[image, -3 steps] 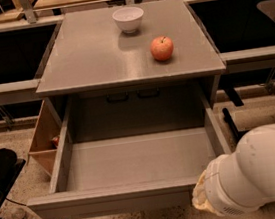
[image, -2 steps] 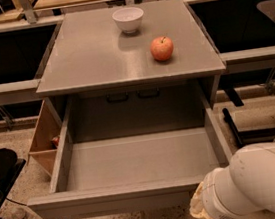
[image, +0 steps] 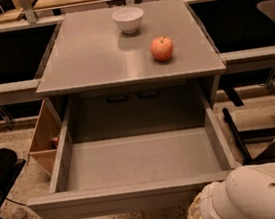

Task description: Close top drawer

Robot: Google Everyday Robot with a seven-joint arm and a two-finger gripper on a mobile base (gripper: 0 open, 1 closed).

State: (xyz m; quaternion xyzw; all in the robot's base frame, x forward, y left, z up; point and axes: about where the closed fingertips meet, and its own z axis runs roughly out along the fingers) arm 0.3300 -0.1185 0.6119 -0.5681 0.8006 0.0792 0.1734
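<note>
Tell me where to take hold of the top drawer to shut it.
Nothing to clamp: the top drawer stands pulled out and its front panel is flat, with no handle. Probably best press mid-panel from the front, straight toward the cabinet. I can't make out the gripper, just the white arm, low right of the panel.

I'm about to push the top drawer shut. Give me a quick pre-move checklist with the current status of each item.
1. The top drawer is open and needs closing: ok, it is pulled far out.
2. Nothing lying inside the drawer: ok, its floor looks bare.
3. The apple and white bowl sit back from the front edge of the cabinet top: ok.
4. The tan wooden box is outside the drawer: ok, it sits beside the left wall.
5. The gripper is set against the drawer: cannot tell. The gripper can't be made out, just the white arm, at lower right in front of the drawer.
</note>
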